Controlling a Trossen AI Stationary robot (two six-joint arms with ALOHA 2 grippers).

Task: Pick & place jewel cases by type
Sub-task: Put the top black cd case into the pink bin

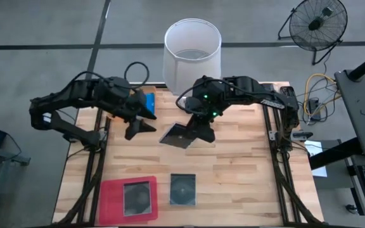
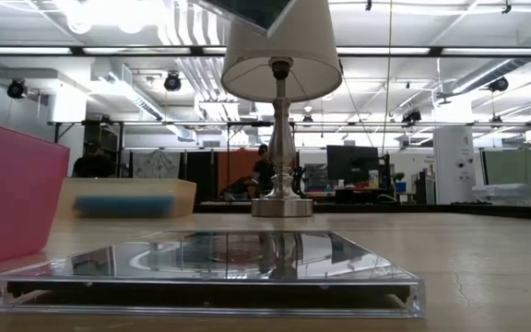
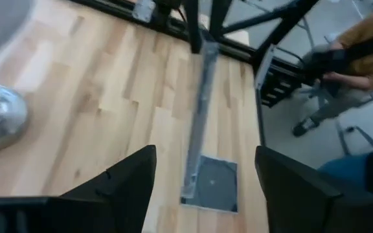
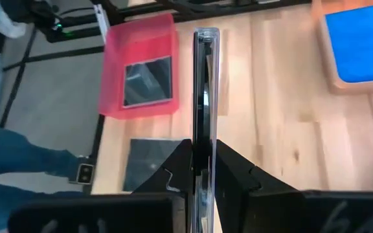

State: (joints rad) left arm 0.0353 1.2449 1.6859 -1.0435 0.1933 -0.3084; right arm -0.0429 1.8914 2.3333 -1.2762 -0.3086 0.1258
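My right gripper (image 1: 199, 131) is shut on a dark transparent jewel case (image 1: 177, 135) above the middle of the table. My left gripper (image 1: 148, 121) hovers open just left of it, touching nothing; in its wrist view the held case (image 3: 199, 116) shows edge-on between the fingers. A second dark case (image 1: 138, 197) lies flat in the pink tray (image 1: 109, 193). A third dark case (image 1: 182, 189) lies flat on the table near the near edge (image 2: 210, 267). A blue case (image 1: 148, 101) lies in the orange tray (image 4: 332, 77), mostly hidden under the left arm. My right gripper pinches the dark transparent case between its two fingers (image 4: 232, 171) at one edge (image 4: 204, 133). The fingers come from above, slanting toward the table's left and near side. The case is lifted clear, tilted, and reaches out ahead of the fingers edge-on (image 4: 204, 77).
A lamp with a white shade (image 1: 192, 50) stands at the far edge, its metal base (image 2: 282, 207) on the table. The pink tray sits at the near left corner. A person's legs (image 4: 18, 162) show beyond the table's edge. Bare wood (image 1: 246, 177) lies on the right.
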